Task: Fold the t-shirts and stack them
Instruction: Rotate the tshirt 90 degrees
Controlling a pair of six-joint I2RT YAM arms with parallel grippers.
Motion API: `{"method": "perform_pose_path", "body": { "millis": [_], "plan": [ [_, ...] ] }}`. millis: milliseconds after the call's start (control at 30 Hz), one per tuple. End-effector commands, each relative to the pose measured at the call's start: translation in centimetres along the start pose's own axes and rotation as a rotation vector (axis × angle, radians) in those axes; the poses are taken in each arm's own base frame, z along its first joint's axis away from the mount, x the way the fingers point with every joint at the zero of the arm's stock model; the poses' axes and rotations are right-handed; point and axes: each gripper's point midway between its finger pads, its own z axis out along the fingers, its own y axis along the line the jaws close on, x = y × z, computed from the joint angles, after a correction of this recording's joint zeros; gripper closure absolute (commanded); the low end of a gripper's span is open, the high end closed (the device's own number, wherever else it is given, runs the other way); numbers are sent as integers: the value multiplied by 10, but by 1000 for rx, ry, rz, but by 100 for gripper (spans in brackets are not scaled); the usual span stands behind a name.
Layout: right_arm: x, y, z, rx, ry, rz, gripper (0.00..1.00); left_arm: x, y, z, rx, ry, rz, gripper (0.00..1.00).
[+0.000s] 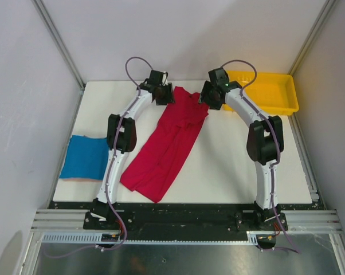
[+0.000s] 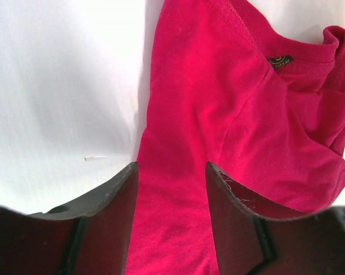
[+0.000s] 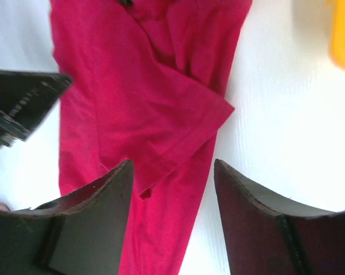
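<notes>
Open table right of red shirt; yellow tray blocks far-right corner.

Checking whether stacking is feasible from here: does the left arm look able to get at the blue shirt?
Probably yes. The blue shirt lies uncovered on the table, beside the left arm. The left gripper is open over the red shirt, holding nothing, though the arm must fold back.

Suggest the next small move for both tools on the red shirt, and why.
Probably lower both and pinch the collar end: left tool and right tool hover open over the red shirt, a long strip needing a crosswise fold.
</notes>
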Motion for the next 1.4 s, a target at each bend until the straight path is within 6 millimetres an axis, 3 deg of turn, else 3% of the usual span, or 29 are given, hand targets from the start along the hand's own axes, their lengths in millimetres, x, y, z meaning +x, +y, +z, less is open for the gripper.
{"method": "perform_pose_path", "body": {
  "millis": [0, 167, 367, 567, 833, 933, 1100, 1233, 1367],
  "plan": [
    [20, 3, 2, -5, 34, 25, 41, -18, -8, 4, 53, -62, 47, 45],
    [37, -6, 22, 24, 84, 35, 43, -11, 0, 15, 38, -54, 50, 45],
    [54, -19, 45, 65, 124, 48, 48, -18, -1, 18, 43, -76, 39, 47],
    [64, -37, 71, 116, 166, 63, 58, -20, -4, 20, 62, -87, 10, 60],
    [63, -32, 104, 117, 194, 21, 70, -18, 1, 21, 66, -77, -23, 82],
    [59, -30, 118, 108, 189, -8, 72, -19, 14, 21, 41, -77, -75, 89],
    [39, -17, 136, 42, 129, -78, 72, -30, 60, 12, -62, -108, -194, 98],
    [16, -4, 142, -15, 52, -151, 60, -41, 97, -2, -173, -155, -260, 100],
    [-6, 4, 135, -29, -17, -212, 44, -46, 127, -12, -275, -198, -316, 100]
  ]
}}
